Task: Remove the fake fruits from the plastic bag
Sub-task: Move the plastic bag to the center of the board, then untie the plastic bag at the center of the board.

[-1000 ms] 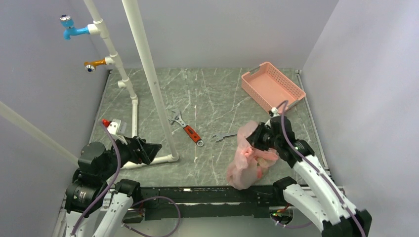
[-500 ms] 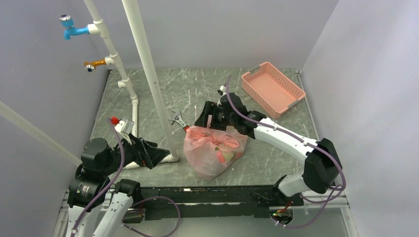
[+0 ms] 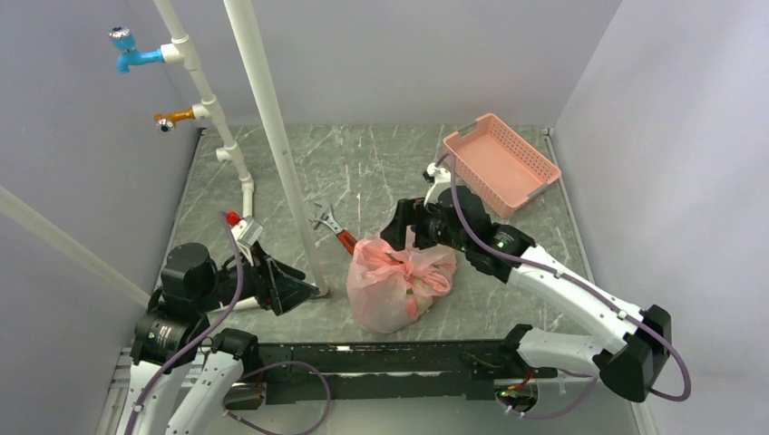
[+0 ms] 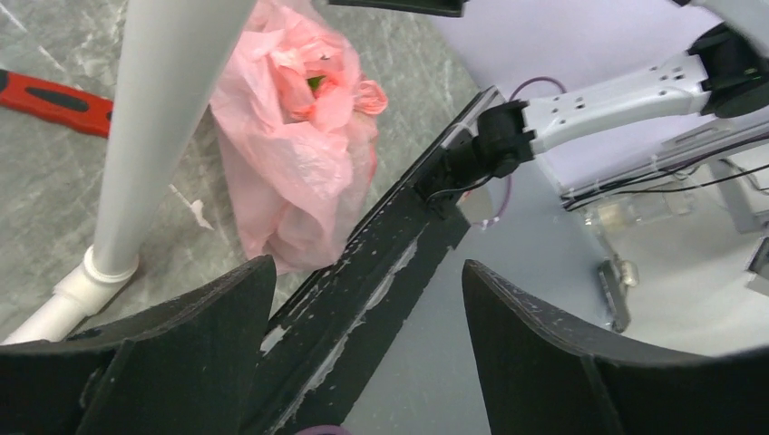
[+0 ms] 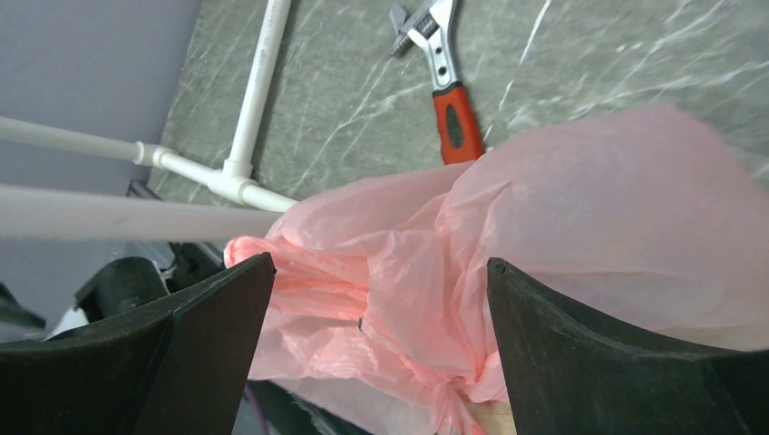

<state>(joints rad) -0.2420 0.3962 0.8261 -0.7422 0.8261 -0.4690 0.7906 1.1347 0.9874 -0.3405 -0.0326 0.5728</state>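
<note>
Far left, our left gripper hangs beside the foot of the white pipe frame. Its fingers are spread wide and hold nothing. We judge that it is moving in, pointed at the bag, to take one side of it. The upright pipe stands just beside its line to the right. That leaves it only a narrow lane along the near edge of the table.

Next comes the red-handled wrench, lying just far-left of the bag. We cannot tell whether its handle touches the plastic.

The plastic bag sits slumped on the table in the middle, near the near edge, with its top bunched together. None of the fake fruits is out yet; we see a green glimpse in the folds at the top, and pink and pale fruit through the plastic. We think the bag lies here so that both arms can reach it.

Our right gripper hovers over the bag's far side. Its fingers are spread, and the bunched top lies below and between them, unpinched.

Far right, the pink slotted basket stands well apart, with bare marble between it and the bag for laying fruit down.
</note>
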